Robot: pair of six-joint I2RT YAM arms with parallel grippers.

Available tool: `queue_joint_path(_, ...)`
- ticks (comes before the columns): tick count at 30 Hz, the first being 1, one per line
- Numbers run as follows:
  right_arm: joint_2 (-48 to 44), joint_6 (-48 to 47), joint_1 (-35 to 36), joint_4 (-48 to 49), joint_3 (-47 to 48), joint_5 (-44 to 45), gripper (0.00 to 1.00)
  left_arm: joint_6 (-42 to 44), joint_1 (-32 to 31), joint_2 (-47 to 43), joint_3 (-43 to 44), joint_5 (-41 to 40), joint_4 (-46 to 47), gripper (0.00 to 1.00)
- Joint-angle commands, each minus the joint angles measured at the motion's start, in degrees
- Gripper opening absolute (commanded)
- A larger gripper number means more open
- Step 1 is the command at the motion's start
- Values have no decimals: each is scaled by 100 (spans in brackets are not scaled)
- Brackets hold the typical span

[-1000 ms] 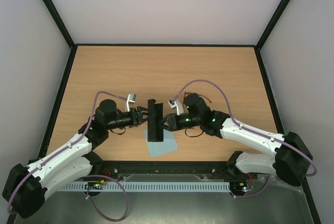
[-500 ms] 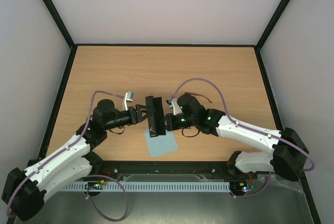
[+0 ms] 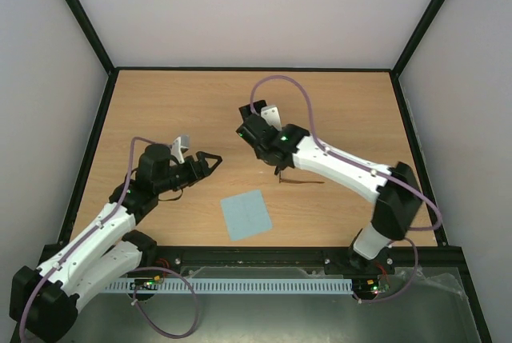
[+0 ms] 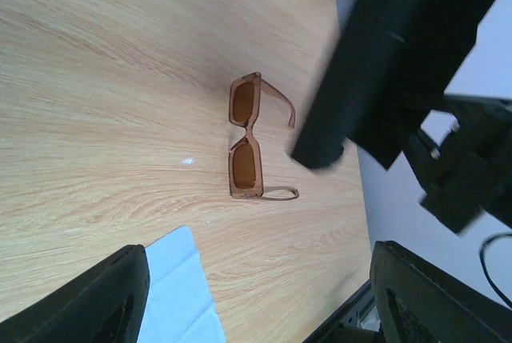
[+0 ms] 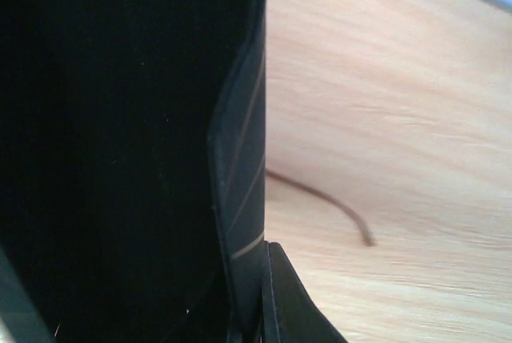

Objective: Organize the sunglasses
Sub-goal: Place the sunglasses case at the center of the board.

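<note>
Currently the left gripper (image 3: 210, 162) has its two fingers (image 4: 108, 303) spread wide with nothing between them; it hovers over the wooden table (image 3: 160, 103) in the left half of the top view, pointing toward 3 o'clock. The right gripper (image 3: 246, 130) is closed on the black case (image 4: 360, 63): in the right wrist view the case (image 5: 120, 119) fills the left half of the picture and sits directly against the one visible finger (image 5: 276, 299), while the left wrist view shows it blurred and raised clear of the table surface. The far finger is hidden behind the case. In the top view the right arm reaches across the table centre, and its gripper sits at about 1 o'clock from the left gripper, well apart from it. The sunglasses (image 3: 301, 178) lie on the table at about 4 o'clock from the right gripper, touching neither gripper. The left wrist view shows the sunglasses (image 4: 248, 137) with a brown frame and both temple arms unfolded; the right wrist view shows only one curved temple tip (image 5: 324, 197) on the wood beside the case. The light blue cloth (image 3: 246, 214) lies flat at about 5 o'clock from the left gripper and about 8 o'clock from the sunglasses, apart from both
</note>
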Motion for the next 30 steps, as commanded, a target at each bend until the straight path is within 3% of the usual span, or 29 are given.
queue_joint_path(1,739,-178,5,-1300,793,2409,1,4,31,-12,-69,-16,-101,78)
queue_joint_path(5,717,-619,3,-734,936,2077,1,9,42,-126,-74,-57,-180,78)
queue_joint_path(11,988,-1190,-225,-399,1311,724,1,43,55,-311,-78,-102,-363,78)
queue_joint_path(24,2332,-1497,-673,265,1823,-2307,1,277,270,-790,59,-143,-1060,78)
queue_joint_path(30,2829,-1452,-894,426,2081,-3109,5,286,341,-781,50,-80,-1065,78)
